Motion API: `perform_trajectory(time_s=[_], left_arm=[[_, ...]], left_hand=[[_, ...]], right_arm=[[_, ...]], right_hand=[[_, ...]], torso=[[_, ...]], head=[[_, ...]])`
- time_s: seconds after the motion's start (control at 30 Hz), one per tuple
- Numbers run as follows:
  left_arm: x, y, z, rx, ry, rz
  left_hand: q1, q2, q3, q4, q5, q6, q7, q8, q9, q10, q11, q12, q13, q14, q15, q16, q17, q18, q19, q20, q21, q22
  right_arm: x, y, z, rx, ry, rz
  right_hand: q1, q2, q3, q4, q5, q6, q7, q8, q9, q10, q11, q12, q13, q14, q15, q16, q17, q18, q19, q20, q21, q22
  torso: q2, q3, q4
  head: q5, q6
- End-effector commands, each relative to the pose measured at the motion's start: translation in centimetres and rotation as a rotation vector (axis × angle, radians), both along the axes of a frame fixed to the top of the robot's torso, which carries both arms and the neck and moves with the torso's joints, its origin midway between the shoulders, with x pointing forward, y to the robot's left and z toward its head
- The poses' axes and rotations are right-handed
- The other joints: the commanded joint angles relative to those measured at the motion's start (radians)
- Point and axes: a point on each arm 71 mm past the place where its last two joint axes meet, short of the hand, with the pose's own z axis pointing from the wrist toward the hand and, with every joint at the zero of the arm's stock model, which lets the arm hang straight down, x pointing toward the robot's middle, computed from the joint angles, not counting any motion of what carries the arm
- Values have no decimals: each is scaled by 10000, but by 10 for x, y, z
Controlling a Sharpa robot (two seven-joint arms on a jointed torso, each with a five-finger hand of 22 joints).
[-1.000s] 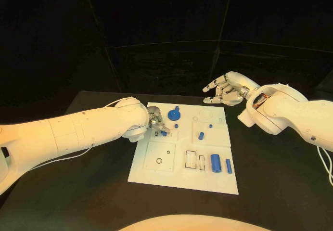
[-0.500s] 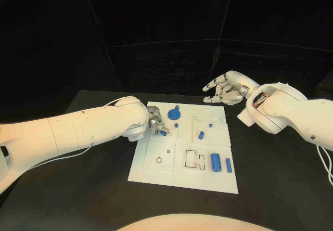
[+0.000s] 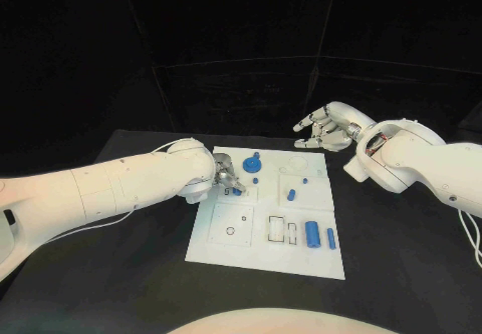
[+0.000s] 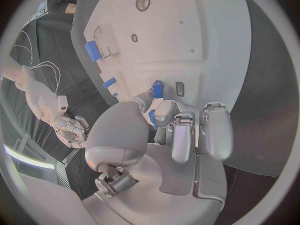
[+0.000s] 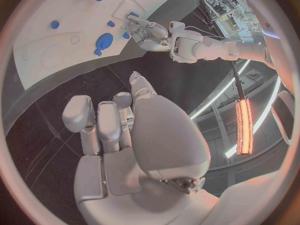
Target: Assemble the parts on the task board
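Currently a small blue part [image 4: 158, 89] is pinched at the fingertips of the left hand [image 3: 227, 179], low over the task board [image 3: 233, 245] near its left edge. Tilted or off its recess, the part could jam or slip free. Beyond the far edge the right hand [image 3: 327, 129] is held loosely curled, empty, above the desk [image 3: 131, 278].

The white board [image 3: 269, 229] lay flat. On it sat a blue disc [image 3: 252, 165] near its far edge, a short peg [image 3: 290, 196] mid-board, and a cylinder [image 3: 313, 235] beside a thin bar [image 3: 331, 239] near its right edge.
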Motion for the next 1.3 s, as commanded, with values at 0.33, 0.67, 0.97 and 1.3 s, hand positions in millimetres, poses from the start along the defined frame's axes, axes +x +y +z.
perform_trajectory(time_s=[0.33,0.67,0.97,1.3], left_arm=[[4,-1,-4,362,264,-36],[7,-5,-5,438,309,-43],[7,-9,-5,493,390,-129],[7,-8,-5,555,452,-134]], left_hand=[[-435,-227,-662,279,34,125,3,117,76,76,-85,76,26,1021,-68,31,2634,-89,123,-25,62,54],[-530,-242,-934,393,34,120,-5,138,127,59,-96,56,2,1021,-86,31,2634,-92,129,-47,66,72],[-585,-227,-1151,484,34,148,-24,173,175,45,-111,12,-58,1021,-98,31,2634,-107,156,-59,107,146],[-540,-224,-1396,511,36,259,-89,309,291,107,-161,111,44,1021,-134,31,2634,-112,171,-85,126,185]], right_arm=[[0,3,1,40,-33,118],[0,3,1,59,-21,142],[0,4,1,71,-1,161],[0,4,1,75,6,161]], right_hand=[[-50,86,-3,48,46,10,-19,57,-12,5,-32,14,-22,63,-43,-49,-1,187,38,-53,-69,-8],[-105,83,-21,87,51,3,-19,67,-14,-4,-30,7,-43,63,-42,-72,-16,194,23,-54,-96,-45],[-162,88,-37,129,58,-7,-19,75,-16,-8,-29,5,-60,65,-42,-86,-19,196,20,-54,-113,-63],[-182,89,-43,144,62,-9,-18,78,-17,-3,-29,13,-56,68,-41,-82,-9,196,24,-54,-113,-60]], torso=[[1,-2,-12],[7,-3,-10],[3,-5,-5],[-2,-5,1]], head=[[-31,-6],[-53,-10],[-72,-20],[-81,-30]])
